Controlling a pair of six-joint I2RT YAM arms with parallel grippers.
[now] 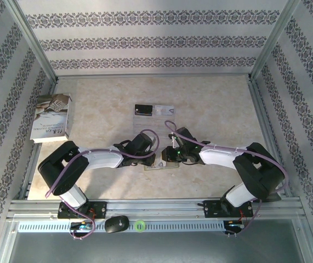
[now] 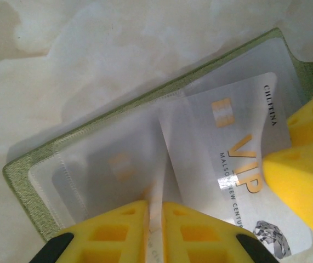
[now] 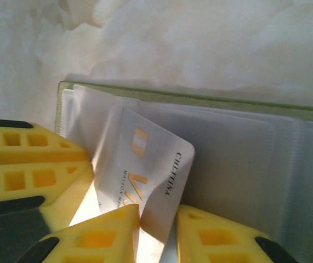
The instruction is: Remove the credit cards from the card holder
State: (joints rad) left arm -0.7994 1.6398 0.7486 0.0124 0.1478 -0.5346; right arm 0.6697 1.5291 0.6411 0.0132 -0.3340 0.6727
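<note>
Right gripper (image 3: 158,222) closes in on silvery card (image 3: 145,159), lengthwise toward camera.

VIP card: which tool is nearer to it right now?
Right. The right tool is closing on the VIP card's edge; the left tool is beside the card, clamped on the holder's clear sleeve.

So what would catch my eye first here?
The bright yellow fingers closing in on a silver VIP card, partly out of an open green card holder. From above, the left arm and right arm meet over it mid-table, a black card and a pale card lying just beyond.
</note>
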